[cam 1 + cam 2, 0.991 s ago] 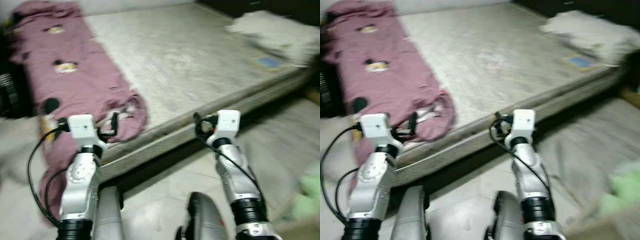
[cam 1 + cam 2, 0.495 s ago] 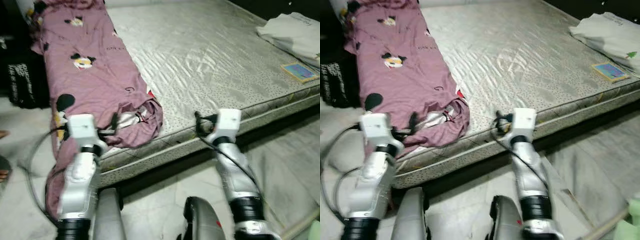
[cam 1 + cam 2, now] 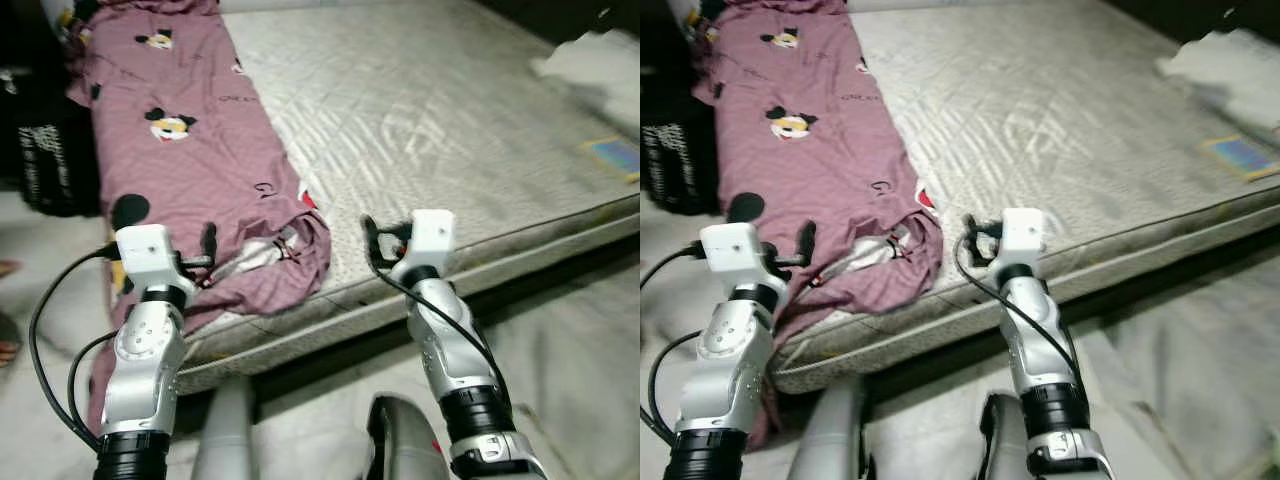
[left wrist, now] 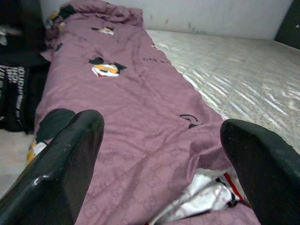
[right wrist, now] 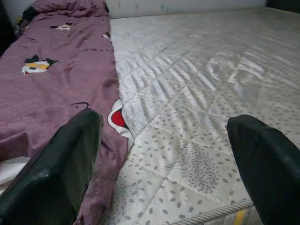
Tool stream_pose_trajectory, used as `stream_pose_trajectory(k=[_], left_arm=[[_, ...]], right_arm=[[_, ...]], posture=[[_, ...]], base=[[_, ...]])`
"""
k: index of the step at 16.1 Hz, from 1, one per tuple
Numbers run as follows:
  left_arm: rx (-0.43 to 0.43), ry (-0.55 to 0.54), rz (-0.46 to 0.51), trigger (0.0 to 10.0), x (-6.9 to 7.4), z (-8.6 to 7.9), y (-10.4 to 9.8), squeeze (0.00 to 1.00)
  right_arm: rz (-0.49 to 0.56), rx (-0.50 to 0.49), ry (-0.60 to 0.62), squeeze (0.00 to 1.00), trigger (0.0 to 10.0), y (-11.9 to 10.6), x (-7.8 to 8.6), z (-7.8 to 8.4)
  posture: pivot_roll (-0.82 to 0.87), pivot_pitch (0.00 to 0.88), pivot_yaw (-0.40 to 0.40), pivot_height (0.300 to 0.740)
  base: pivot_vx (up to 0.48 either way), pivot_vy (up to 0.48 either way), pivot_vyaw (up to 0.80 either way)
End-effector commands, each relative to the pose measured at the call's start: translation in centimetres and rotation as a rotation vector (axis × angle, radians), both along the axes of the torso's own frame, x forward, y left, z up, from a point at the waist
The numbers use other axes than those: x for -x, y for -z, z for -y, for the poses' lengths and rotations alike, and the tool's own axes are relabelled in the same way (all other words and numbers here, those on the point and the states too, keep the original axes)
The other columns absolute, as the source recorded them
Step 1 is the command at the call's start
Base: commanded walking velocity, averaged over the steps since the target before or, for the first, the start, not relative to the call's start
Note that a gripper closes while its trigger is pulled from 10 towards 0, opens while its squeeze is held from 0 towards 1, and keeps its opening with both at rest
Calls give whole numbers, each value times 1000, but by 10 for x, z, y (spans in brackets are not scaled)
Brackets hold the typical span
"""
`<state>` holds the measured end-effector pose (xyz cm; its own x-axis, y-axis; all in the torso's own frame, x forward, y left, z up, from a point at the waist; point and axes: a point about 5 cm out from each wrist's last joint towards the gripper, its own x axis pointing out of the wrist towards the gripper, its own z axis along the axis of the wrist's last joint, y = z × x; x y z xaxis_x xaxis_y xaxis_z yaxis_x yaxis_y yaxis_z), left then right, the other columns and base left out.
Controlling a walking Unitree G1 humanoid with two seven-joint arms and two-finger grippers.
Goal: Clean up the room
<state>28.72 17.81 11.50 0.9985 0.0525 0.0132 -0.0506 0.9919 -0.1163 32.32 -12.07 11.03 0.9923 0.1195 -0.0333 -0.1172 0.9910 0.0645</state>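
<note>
Low in the frame, the left gripper (image 3: 208, 245) and right gripper (image 3: 369, 243) both hover with fingers spread wide and empty at the near edge of the mattress (image 3: 440, 130). Just beyond the left one, a purple blanket (image 3: 190, 170) (printed with cartoon mice) runs up the frame's left side. Far right lie a blurred white cloth (image 3: 595, 65) and a small blue book (image 3: 615, 155).

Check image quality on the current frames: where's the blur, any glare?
Head views: mild motion blur, worst at far right, where the white cloth and small book smear. The mattress shows sheen streaks. Wrist views: the purple blanket is fairly sharp; the close black fingers are soft, and the wall beyond the bed is pale.
</note>
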Motion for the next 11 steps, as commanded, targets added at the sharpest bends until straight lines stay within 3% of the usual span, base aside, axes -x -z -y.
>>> stream_pose_trajectory(k=[1, 8, 11], left_arm=[[13, 19, -27, 10000, -1, 8, 4, 0], [34, -17, -36, 10000, -4, 7, 6, 0], [87, -107, -69, 10000, -7, -2, 10, 0]], right_arm=[[-20, 11, 52, 0, 10000, 5, 2, 17], [-19, 24, 54, 0, 10000, 5, -1, 20], [-20, 47, 31, 0, 10000, 7, 9, 19]], posture=[[41, 55, -48, 576], [34, 44, -55, 576], [17, 59, -53, 576]], base=[[0, 0, 0], [0, 0, 0], [0, 0, 519]])
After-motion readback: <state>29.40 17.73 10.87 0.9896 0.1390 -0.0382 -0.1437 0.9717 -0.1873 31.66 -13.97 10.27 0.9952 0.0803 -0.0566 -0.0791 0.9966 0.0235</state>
